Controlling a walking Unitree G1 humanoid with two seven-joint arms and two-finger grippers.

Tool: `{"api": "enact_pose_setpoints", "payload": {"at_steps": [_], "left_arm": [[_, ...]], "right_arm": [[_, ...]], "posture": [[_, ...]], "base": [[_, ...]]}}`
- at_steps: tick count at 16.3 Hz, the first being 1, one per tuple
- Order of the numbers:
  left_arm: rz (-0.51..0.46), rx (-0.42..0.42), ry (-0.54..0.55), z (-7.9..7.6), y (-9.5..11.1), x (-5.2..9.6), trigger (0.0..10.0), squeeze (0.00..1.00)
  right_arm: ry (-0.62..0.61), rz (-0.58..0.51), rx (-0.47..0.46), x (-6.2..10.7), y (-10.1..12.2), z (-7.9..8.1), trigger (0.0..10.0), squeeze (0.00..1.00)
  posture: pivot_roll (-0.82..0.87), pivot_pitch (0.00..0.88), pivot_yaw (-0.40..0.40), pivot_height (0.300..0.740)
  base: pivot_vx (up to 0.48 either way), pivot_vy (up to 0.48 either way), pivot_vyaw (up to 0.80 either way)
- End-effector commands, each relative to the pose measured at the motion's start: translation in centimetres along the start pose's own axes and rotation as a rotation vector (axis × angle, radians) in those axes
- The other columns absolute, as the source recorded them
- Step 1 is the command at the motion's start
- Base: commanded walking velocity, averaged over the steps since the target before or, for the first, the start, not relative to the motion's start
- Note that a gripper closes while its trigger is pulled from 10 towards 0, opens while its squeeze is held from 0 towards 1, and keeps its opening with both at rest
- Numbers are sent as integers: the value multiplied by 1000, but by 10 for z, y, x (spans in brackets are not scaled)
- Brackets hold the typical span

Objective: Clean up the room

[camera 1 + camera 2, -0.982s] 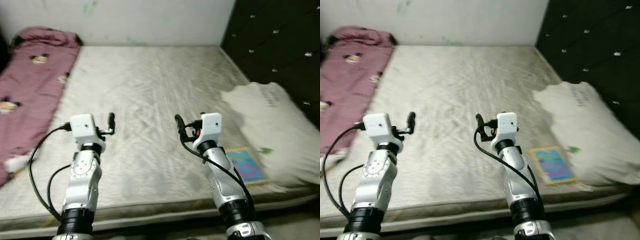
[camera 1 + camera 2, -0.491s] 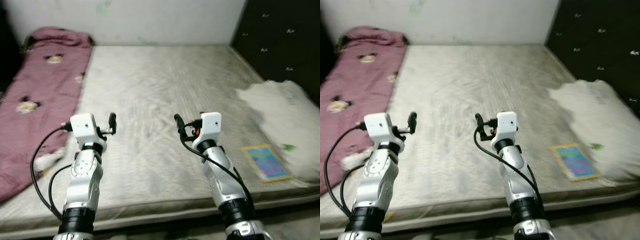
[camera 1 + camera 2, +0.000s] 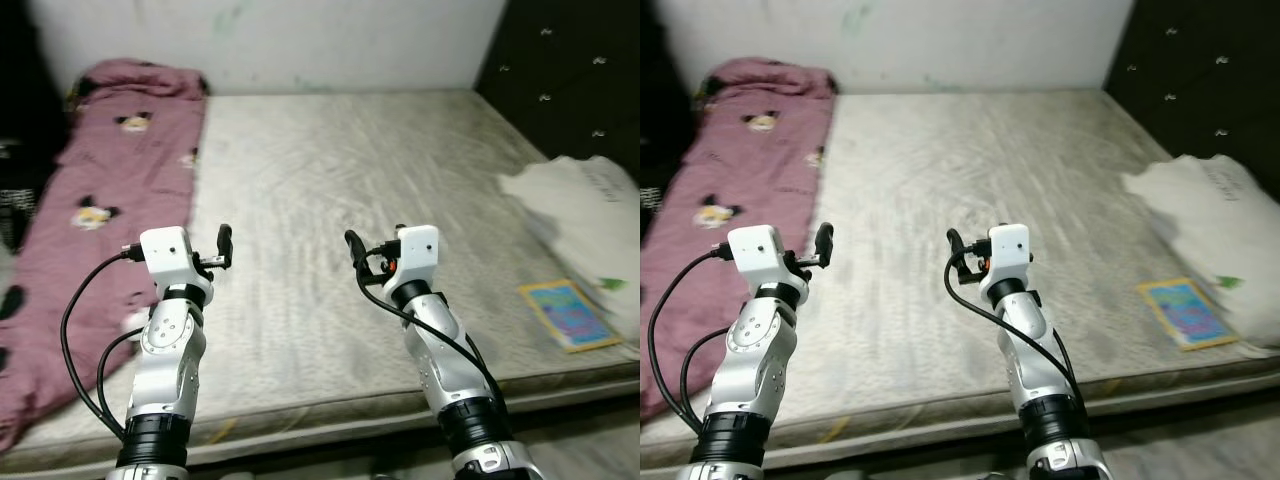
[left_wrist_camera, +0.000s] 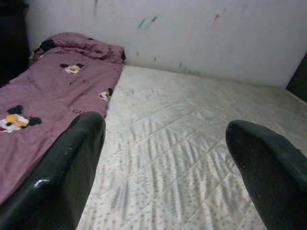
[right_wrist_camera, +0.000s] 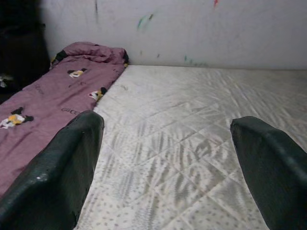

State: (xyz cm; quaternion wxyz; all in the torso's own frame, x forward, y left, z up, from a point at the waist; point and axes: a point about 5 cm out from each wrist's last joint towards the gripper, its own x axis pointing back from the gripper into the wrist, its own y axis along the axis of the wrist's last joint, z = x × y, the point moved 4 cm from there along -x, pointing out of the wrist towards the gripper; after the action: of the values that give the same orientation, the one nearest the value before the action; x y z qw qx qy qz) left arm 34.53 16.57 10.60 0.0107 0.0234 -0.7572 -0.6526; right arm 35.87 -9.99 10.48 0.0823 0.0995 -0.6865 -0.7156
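Two grippers, left [image 3: 224, 243] and right [image 3: 352, 245], hover empty over the mattress [image 3: 350, 170], fingers spread. View has swung left since a second ago — pink blanket [image 3: 95, 220] now prominent, book [image 3: 568, 314] and pillow [image 3: 585, 215] at right edge; probably blanket next.

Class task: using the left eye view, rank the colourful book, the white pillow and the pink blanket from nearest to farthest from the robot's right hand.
Measured from the right hand:
1. Colourful book, near the bed's front right edge.
2. White pillow, beyond the book at the right, by the dark headboard.
3. Pink blanket, along the bed's left side.
Book and pillow are fairly close in rank.
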Motion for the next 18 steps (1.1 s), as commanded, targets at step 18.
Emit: {"api": "enact_pose_setpoints", "payload": {"at_steps": [18], "left_arm": [[9,5,-41,-15,0,-5,10000,0]], "right_arm": [[-60,0,15,-3,2,-13,10000,0]], "posture": [[41,0,-15,740]], "base": [[0,480,142]]}}
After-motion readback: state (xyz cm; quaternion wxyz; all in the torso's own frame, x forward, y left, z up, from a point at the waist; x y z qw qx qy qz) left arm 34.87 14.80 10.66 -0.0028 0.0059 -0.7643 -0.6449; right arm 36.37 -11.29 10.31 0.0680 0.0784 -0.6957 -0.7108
